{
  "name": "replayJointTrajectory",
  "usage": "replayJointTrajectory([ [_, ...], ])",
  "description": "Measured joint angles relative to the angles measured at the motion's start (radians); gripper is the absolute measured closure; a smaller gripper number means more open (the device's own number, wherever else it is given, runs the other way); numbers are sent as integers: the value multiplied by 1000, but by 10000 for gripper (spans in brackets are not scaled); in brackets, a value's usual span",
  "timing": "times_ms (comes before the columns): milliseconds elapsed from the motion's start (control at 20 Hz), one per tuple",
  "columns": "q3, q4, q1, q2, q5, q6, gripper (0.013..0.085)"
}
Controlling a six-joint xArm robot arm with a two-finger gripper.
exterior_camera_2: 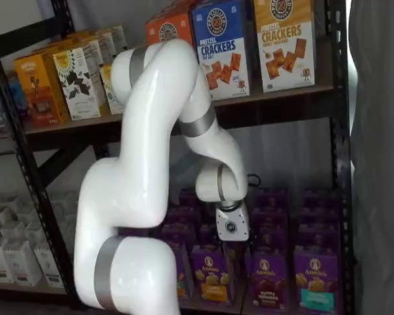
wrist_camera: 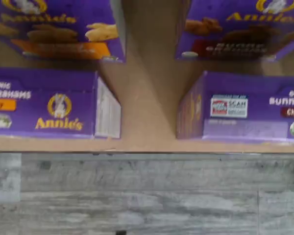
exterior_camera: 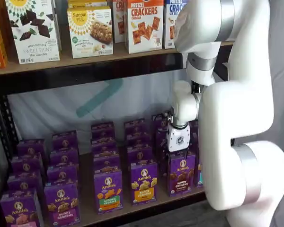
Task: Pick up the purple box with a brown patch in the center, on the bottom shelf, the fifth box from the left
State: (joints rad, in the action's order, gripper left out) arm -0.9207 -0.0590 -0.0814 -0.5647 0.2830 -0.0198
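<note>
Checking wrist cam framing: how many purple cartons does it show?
4. Two cartons at the shelf front edge, a gap between them; one behind each. More may sit out of frame.

The purple box (exterior_camera: 181,173) stands at the front edge of the bottom shelf (exterior_camera: 132,208), beside the gap below the gripper (exterior_camera: 178,152).

White gripper (exterior_camera_2: 231,231) hangs over gap between purple boxes, fingers hidden
</note>
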Motion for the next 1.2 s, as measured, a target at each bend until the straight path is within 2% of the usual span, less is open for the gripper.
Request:
replayJointTrajectory([
  [100, -33, 12, -8, -26, 7, -20, 130],
  [450, -129, -26, -41, -102, 21, -16, 130],
  [750, -180, -102, -68, -144, 22, 29, 130],
  [950, -195, -127, -82, -159, 4, 40, 130],
  [1200, -203, -113, -90, -162, 3, 19, 130],
])
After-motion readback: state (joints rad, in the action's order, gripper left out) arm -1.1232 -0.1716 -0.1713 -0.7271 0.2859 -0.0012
